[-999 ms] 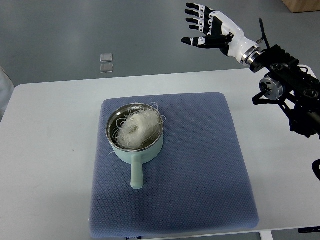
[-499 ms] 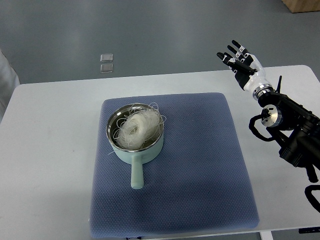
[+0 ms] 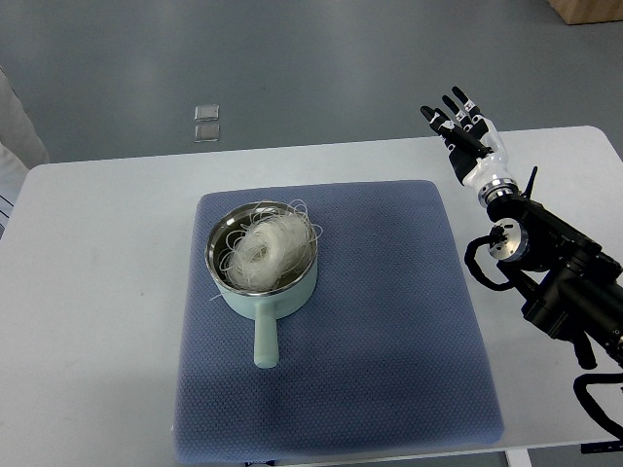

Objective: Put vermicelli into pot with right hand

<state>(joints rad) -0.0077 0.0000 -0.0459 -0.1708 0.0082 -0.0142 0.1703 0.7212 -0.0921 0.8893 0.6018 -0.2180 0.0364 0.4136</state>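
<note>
Vermicelli (image 3: 263, 245) sits as a white nest inside the pot (image 3: 261, 284), which rests on the blue mat (image 3: 389, 321). Right hand (image 3: 467, 136), fingers spread and empty, has drawn slightly lower and nearer the mat's far right corner than half a second ago.

Evenly and brightly lit from overhead, with no harsh contrast anywhere. Cast only soft, faint shadows: a thin one under the pot (image 3: 263, 268) on the mat (image 3: 389, 341), another below the mat's lower edge. Showed mild glare on the pot's steel rim and a pale sheen across the table (image 3: 88, 292) at left. Stayed sharp at centre; softened slightly toward the corners. Rendered the floor (image 3: 292, 68) at top dimmer and grey. Bowed the table's far edge slightly.
</note>
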